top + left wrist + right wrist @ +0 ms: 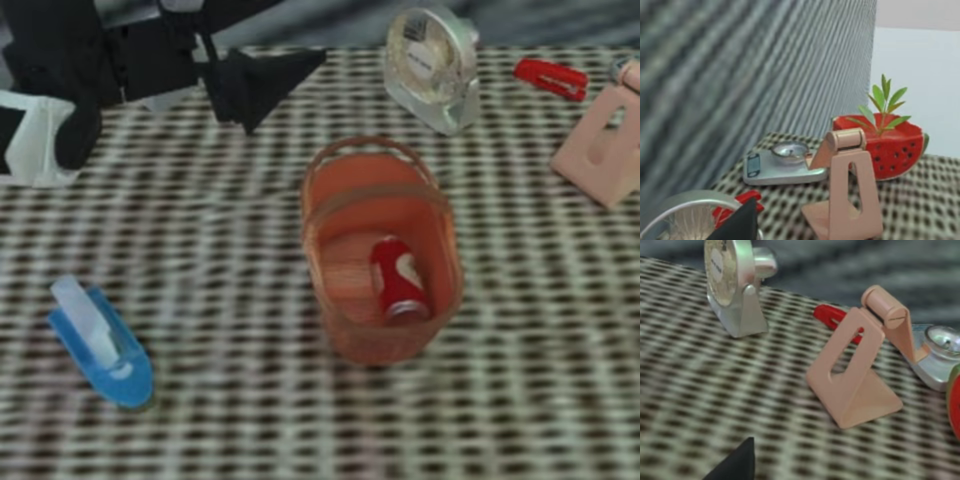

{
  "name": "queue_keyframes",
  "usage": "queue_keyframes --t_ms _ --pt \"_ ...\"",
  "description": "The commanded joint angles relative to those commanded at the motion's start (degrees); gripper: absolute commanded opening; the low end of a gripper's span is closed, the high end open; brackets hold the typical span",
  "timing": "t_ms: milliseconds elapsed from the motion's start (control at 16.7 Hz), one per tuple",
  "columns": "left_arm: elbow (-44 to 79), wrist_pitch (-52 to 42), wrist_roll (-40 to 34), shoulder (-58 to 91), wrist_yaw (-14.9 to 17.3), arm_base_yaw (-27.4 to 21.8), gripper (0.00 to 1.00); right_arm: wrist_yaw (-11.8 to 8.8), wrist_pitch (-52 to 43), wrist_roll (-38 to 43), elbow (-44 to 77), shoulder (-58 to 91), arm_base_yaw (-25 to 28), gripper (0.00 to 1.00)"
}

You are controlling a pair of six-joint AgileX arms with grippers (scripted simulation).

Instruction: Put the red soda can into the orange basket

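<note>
The red soda can [400, 280] lies on its side inside the orange basket [322, 205], silver top toward the near rim, at the table's middle. My left gripper [285, 92] hangs open and empty at the back left, well apart from the basket. Only one of its dark fingers [742, 222] shows in the left wrist view. My right arm is out of the top view. In the right wrist view one dark finger [740, 462] of the right gripper shows over the checked cloth, with nothing held.
A silver desk fan [430, 65] stands behind the basket. A red stapler [550, 77] and a pink stand [600, 150] sit at the back right. A blue object [100, 340] lies front left. A scale [785, 162] and a watermelon planter [890, 147] are beyond the stand.
</note>
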Motion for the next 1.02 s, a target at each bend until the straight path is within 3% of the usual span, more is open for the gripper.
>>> queue_keyframes --t_ms 660,1020 --pt "-31.61 -27.45 -3.81 -67.75 -36.08 9.91 1.00 0.09 -46.23 -28.55 70.06 69.57 17.70 1.00" --pt "-52.46 -42.08 -0.58 -98.00 -52.88 12.74 1.00 0.20 -67.05 -41.81 103.28 101.82 25.98 1.00"
